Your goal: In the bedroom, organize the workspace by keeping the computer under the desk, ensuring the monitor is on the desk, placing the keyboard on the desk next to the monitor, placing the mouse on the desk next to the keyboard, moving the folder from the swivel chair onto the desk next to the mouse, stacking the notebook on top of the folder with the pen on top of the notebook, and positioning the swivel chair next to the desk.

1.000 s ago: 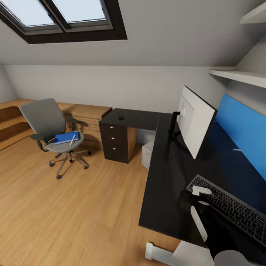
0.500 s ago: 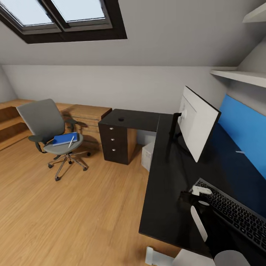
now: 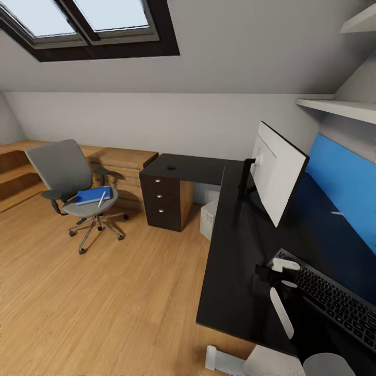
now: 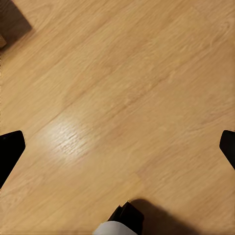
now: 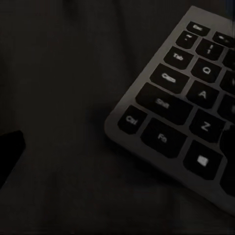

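The black L-shaped desk [image 3: 230, 250] runs along the right. On it the monitor [image 3: 279, 169] stands upright with its white back toward me. The keyboard [image 3: 334, 300] lies near the front, and the small black mouse [image 3: 171, 167] rests on the far wing. The computer [image 3: 209, 219] stands under the desk. Across the floor is the swivel chair [image 3: 65, 172], with the blue folder [image 3: 91, 195] and white pen [image 3: 102, 198] on its seat. I cannot make out the notebook. My right gripper [image 3: 263, 277] hovers open over the keyboard's corner [image 5: 161, 127]. My left gripper [image 4: 117, 147] is open above bare floor.
A black three-drawer unit [image 3: 162, 201] closes the desk's far end. Behind the chair a wooden drawer chest [image 3: 125, 162] and low wooden shelves [image 3: 15, 172] line the wall. Wall shelves [image 3: 339, 107] hang above the desk. Wood floor [image 3: 104, 303] spreads between me and the chair.
The head view has swayed slightly. Chair, folder, monitor and keyboard keep their places, and the right arm stays over the keyboard's corner.
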